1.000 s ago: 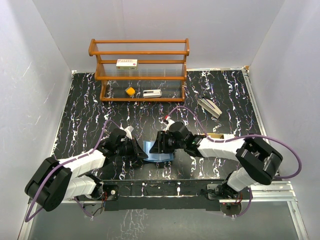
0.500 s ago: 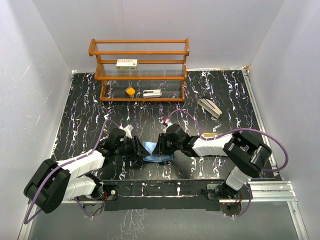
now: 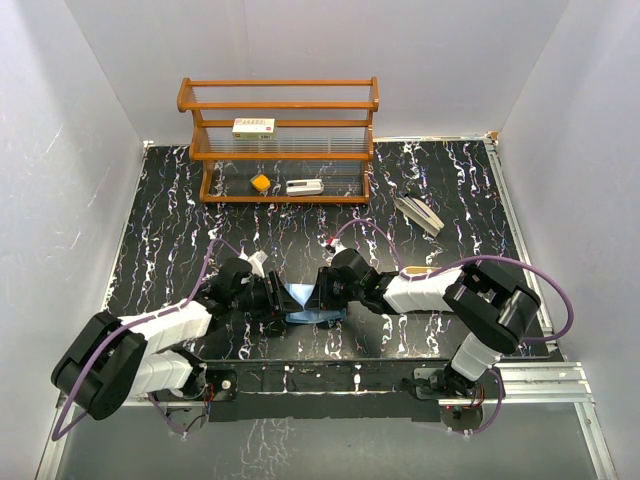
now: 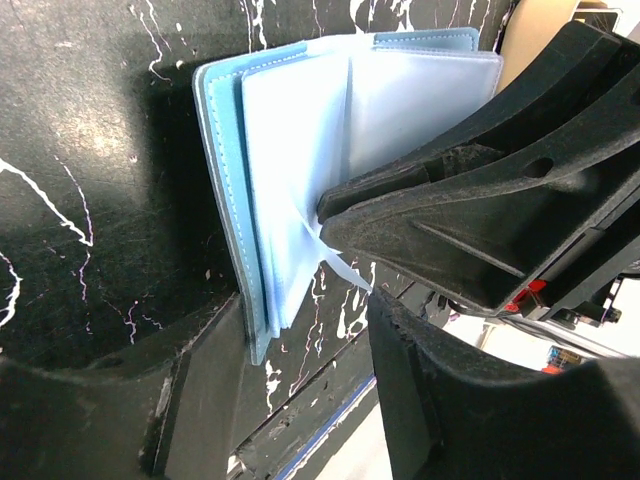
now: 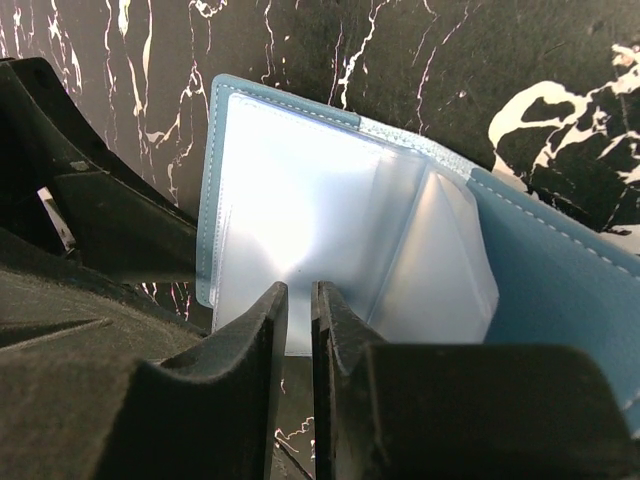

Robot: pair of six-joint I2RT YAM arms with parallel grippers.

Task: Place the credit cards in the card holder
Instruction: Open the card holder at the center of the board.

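Note:
The blue card holder (image 3: 300,296) lies open on the black marbled table between both grippers, its clear inner sleeves (image 4: 300,150) fanned up. My right gripper (image 3: 319,291) is shut on the edge of one clear sleeve (image 5: 300,335), its jaws almost touching (image 5: 300,295). My left gripper (image 4: 305,315) stands open at the holder's near left corner, one finger on each side and holding nothing. Its place in the top view is just left of the holder (image 3: 272,297). The credit cards (image 3: 420,214), a small fanned grey stack, lie far off at the right rear.
A wooden rack (image 3: 278,150) stands at the back with a white box (image 3: 253,127), an orange piece (image 3: 260,182) and a white item (image 3: 304,186) on it. A tan tray (image 3: 432,271) is partly hidden under the right arm. The table's near edge runs a short way in front of both grippers.
My left gripper has opened and let go of the holder. My right gripper has closed on a clear sleeve and moved down.

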